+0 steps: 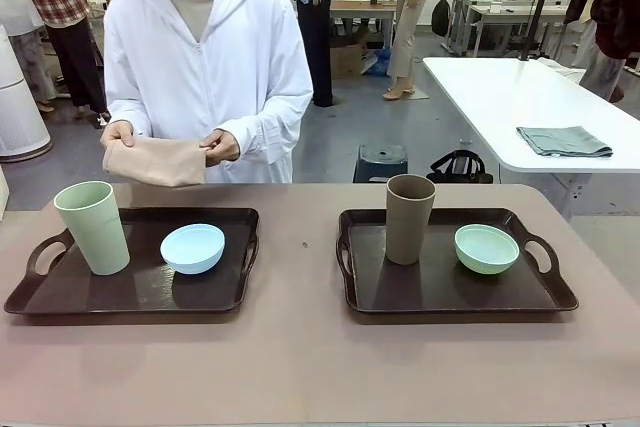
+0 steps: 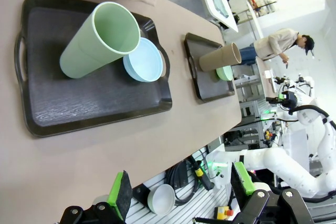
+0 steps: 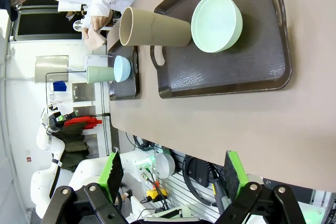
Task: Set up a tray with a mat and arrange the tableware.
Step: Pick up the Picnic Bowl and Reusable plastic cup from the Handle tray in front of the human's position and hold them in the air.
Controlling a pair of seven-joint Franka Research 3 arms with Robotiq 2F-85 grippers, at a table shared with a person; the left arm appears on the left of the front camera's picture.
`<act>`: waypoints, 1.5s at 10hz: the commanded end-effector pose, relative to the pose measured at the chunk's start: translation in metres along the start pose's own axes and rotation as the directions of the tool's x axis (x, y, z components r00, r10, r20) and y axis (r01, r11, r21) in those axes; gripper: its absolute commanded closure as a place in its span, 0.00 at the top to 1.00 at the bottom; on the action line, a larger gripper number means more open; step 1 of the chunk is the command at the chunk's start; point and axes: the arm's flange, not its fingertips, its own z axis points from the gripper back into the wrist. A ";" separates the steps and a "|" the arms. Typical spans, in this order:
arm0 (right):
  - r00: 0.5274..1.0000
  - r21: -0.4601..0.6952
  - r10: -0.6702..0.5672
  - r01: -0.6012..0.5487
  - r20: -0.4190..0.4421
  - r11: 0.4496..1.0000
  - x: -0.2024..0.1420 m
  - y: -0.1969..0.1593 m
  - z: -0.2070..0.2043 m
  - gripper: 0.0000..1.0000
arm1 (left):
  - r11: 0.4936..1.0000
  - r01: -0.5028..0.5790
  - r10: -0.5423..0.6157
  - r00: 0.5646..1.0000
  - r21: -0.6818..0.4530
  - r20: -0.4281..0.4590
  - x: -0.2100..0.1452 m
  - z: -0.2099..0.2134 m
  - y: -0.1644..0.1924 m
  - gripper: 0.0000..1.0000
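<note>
We find the left end effector (image 2: pixel 181 182) poised at the near edge of the surface (image 1: pixel 300 367), its green pads wide apart with nothing between them.

The left tray (image 1: pixel 140 289) lies flat on the surface, and its outer handle comes close to the surface's left edge. The pale green cup (image 1: pixel 92 227) stands upright on the tray's left rear area. The light blue bowl (image 1: pixel 193 248) sits just beside it, right of centre, and the front half of the tray floor is bare.

Beyond the far edge, a person holds the folded beige mat (image 1: pixel 155 160) above the surface, with one hand (image 1: pixel 118 134) at its left end and the other hand (image 1: pixel 222 145) at its right.

Between the trays we see a bare lane of surface, and a broad bare strip runs along the near edge.

The right tray (image 1: pixel 440 292) lies flat, level with the first. The brown cup (image 1: pixel 409 218) stands upright at its left rear. The pale green bowl (image 1: pixel 487 248) sits to the right, apart from the cup and near the outer handle.

The right end effector (image 3: pixel 173 169) hangs at the near edge, fingers spread and holding nothing
</note>
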 end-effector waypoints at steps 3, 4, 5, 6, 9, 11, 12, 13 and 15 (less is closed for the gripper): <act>1.000 0.000 0.000 0.000 0.000 1.000 0.000 0.000 0.000 1.00 | 1.000 -0.004 0.005 1.000 -0.014 0.006 0.001 0.001 -0.001 1.00; 0.998 -0.002 0.052 -0.052 -0.019 0.999 0.005 0.013 0.004 1.00 | 1.000 0.000 0.000 1.000 0.000 0.000 0.000 0.000 0.000 1.00; 0.996 -0.035 0.081 -0.083 -0.035 0.996 0.014 0.037 -0.003 1.00 | 0.999 0.038 -0.038 0.999 0.020 0.001 0.019 -0.007 0.000 1.00; 0.997 -0.117 0.069 -0.071 -0.017 0.991 0.023 0.065 -0.014 1.00 | 0.988 0.141 -0.140 0.990 0.058 -0.029 0.031 -0.010 -0.012 1.00; 0.995 -0.246 0.084 -0.096 -0.059 0.964 0.038 0.169 -0.050 1.00 | 0.840 0.502 -0.481 0.865 0.205 -0.145 0.054 -0.003 -0.076 1.00; 0.981 -0.321 0.150 -0.182 -0.123 0.929 0.031 0.236 -0.082 1.00 | 0.675 0.672 -0.629 0.740 0.304 -0.239 0.065 -0.003 -0.106 1.00; 0.973 -0.339 0.172 -0.216 -0.157 0.916 0.024 0.268 -0.098 1.00 | 0.575 0.741 -0.683 0.668 0.347 -0.295 0.069 -0.007 -0.119 1.00; 0.966 -0.354 0.189 -0.241 -0.174 0.904 0.017 0.299 -0.116 1.00 | 0.474 0.806 -0.723 0.587 0.356 -0.364 0.075 -0.014 -0.129 1.00; 0.948 -0.364 0.216 -0.292 -0.235 0.884 0.012 0.328 -0.149 1.00 | 0.415 0.849 -0.754 0.522 0.327 -0.400 0.084 -0.029 -0.143 1.00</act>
